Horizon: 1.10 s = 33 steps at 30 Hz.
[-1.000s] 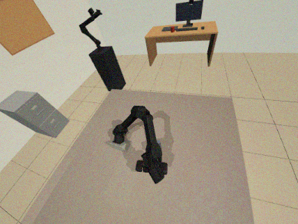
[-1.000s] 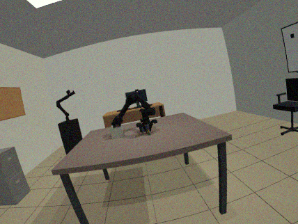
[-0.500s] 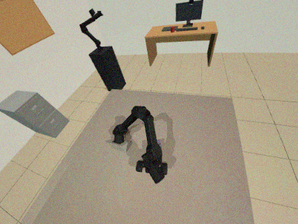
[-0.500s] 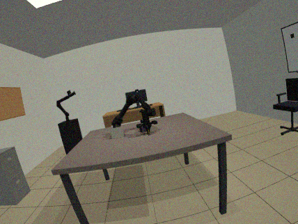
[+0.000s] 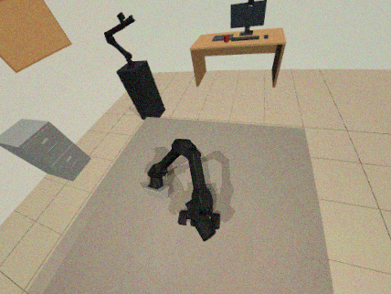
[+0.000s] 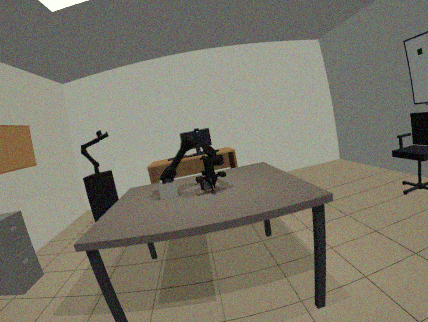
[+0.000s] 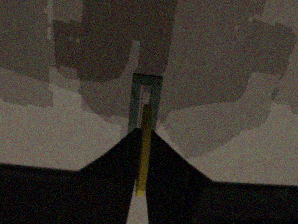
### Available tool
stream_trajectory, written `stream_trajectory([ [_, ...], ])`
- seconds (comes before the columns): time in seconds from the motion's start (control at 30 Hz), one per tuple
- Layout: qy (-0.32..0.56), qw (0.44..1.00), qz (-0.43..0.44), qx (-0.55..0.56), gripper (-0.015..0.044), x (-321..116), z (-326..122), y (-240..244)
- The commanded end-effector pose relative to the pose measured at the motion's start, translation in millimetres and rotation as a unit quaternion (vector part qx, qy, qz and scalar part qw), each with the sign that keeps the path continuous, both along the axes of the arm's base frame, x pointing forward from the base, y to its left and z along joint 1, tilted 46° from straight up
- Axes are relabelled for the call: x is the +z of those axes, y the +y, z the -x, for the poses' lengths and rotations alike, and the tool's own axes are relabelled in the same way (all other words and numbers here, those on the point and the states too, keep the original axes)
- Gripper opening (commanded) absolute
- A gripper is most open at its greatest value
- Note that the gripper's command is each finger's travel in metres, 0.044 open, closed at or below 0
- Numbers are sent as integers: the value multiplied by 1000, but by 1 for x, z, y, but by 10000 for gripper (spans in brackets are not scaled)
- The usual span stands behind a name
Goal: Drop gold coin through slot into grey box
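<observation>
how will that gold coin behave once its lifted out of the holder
The coin is probably stiff: it shows as a straight thin edge. Pinched flat between the fingers, it may pivot or slip. Freed from the holder, it would likely topple or roll.

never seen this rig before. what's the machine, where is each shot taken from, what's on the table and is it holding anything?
It is one black jointed arm bolted to a grey table, ending in a two-finger gripper.

The top view looks down from above. The exterior view looks across the room at the table. The wrist view comes from a camera on the arm, looking past its dark fingers.

On the table stands a grey box beside the arm, and a dark-green holder under the gripper.

The fingers are shut on the thin gold coin, seen edge-on as a yellow strip. Whether it has left the holder cannot be told.
</observation>
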<state>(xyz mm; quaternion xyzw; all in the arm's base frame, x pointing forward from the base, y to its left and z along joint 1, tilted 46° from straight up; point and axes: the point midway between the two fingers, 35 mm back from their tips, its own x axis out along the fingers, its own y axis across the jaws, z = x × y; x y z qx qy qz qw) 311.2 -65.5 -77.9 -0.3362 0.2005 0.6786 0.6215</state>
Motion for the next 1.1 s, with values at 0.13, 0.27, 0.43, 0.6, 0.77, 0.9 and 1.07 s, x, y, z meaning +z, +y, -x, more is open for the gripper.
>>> stream_trajectory([
  [0.13, -2, 1000, 3, 0, 0, 14, -2, -17],
  [0.27, -2, 1000, 3, 0, 0, 21, -2, -24],
  [0.43, -2, 1000, 4, 0, 0, 29, -2, -33],
  [0.6, -2, 1000, 4, 0, 0, 39, -1, -42],
  [0.77, -2, 1000, 3, 0, 0, 48, 0, -51],
  [0.9, -2, 1000, 3, 0, 0, 56, 1, -58],
  [1.07, 6, 1000, 3, -8, 0, 59, 2, -60],
])
